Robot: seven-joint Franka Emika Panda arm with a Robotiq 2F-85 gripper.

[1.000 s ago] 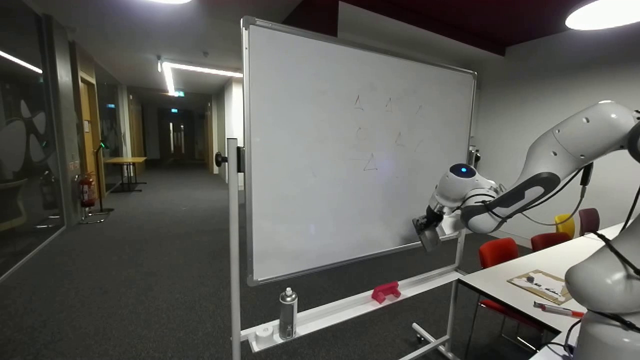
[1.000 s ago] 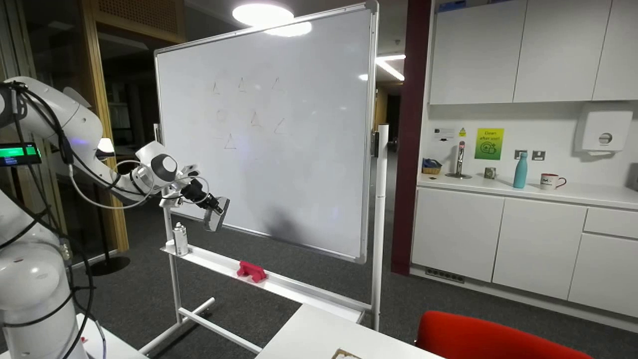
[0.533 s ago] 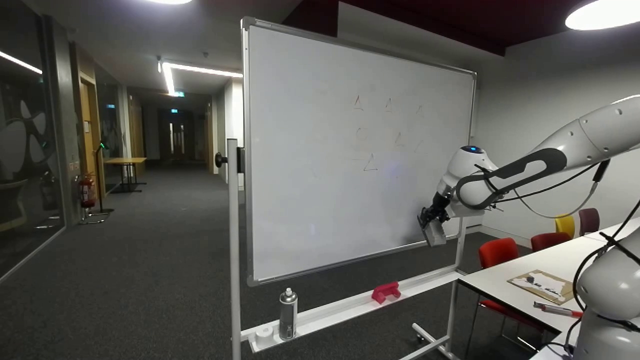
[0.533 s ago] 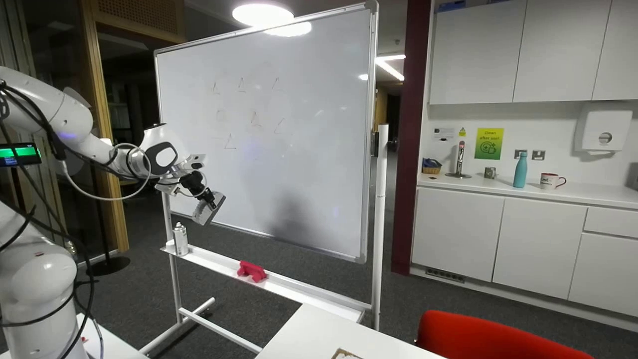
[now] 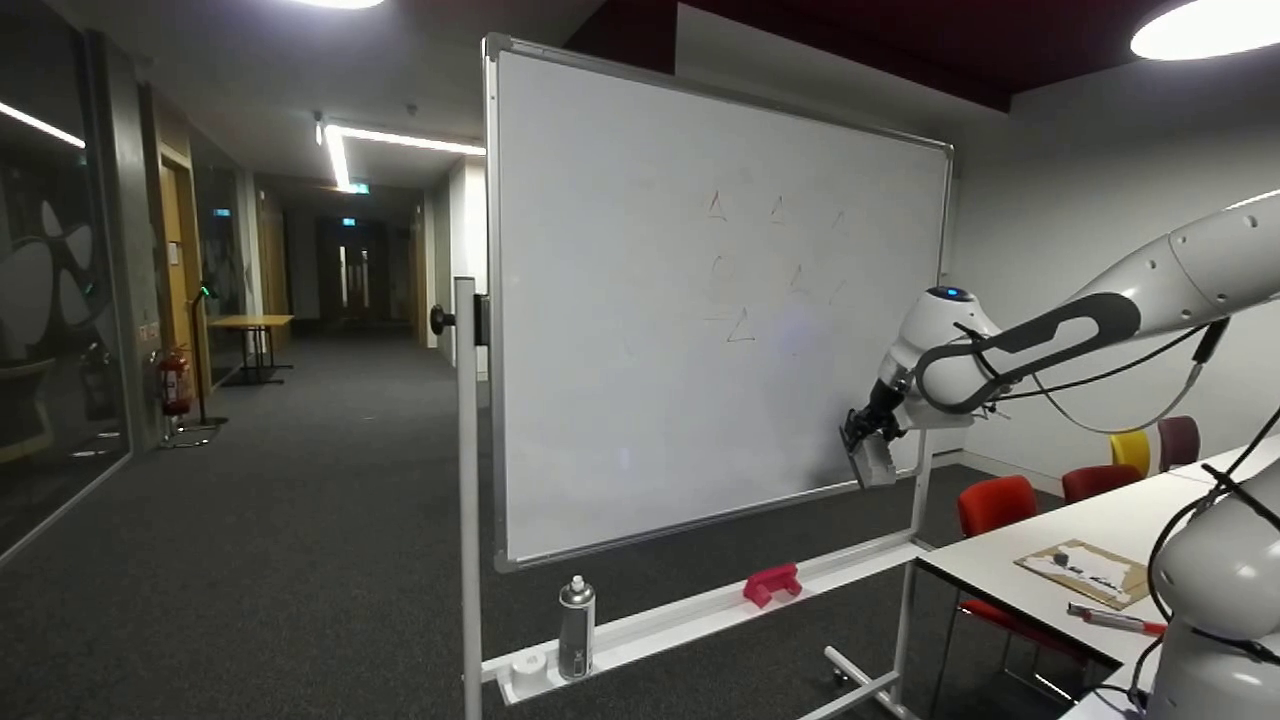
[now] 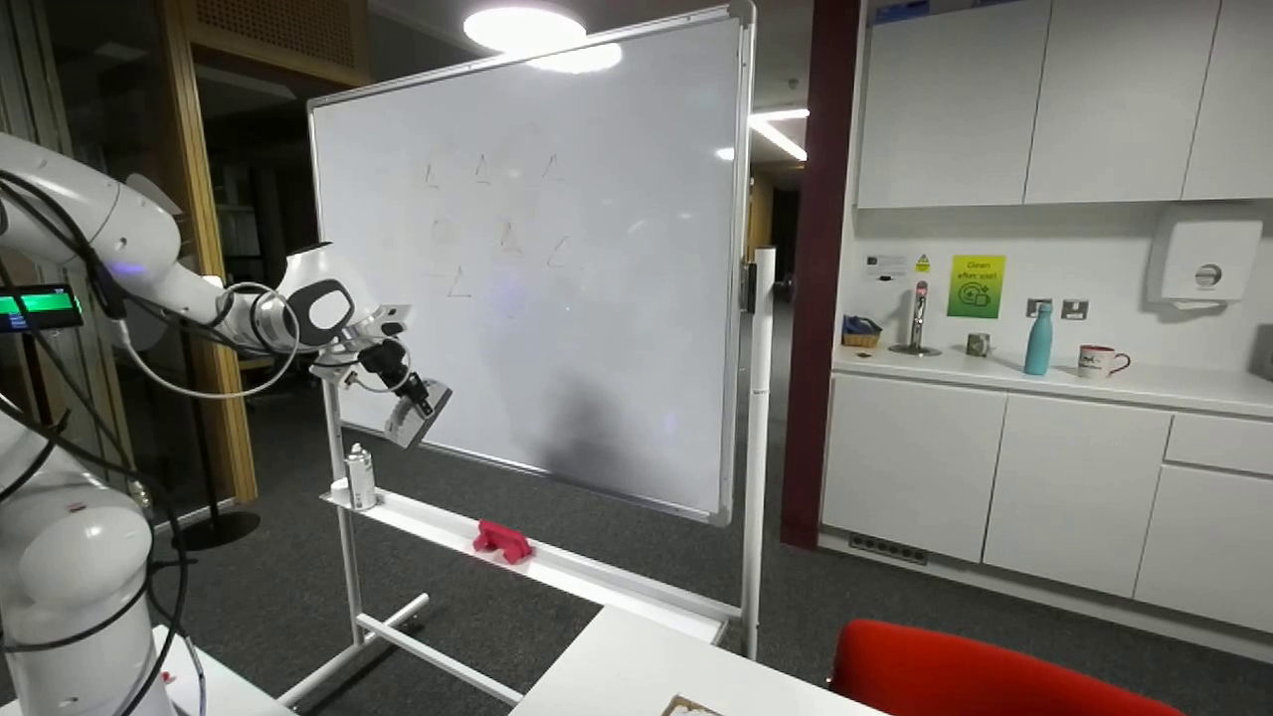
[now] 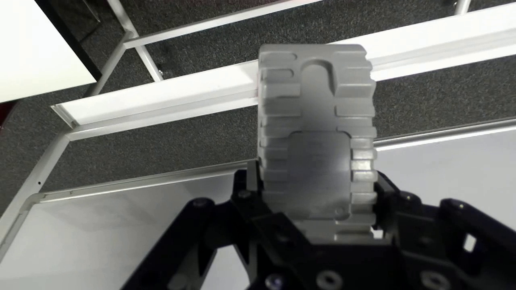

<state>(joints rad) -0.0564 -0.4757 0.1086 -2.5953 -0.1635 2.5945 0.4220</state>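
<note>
Dark grey carpet underfoot. White table, row of coloured chairs along its long edge; pale wall behind. Glass wall lining dim corridor, strip lights overhead; round ceiling lamp glowing nearer. Maroon column just beside white cupboards above counter, green poster between.

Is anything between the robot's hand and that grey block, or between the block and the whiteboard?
Nothing visible. The hand grips the grey block directly by its sides, and no object shows between that and the whiteboard; the red object sits lower, on the ledge.
</note>
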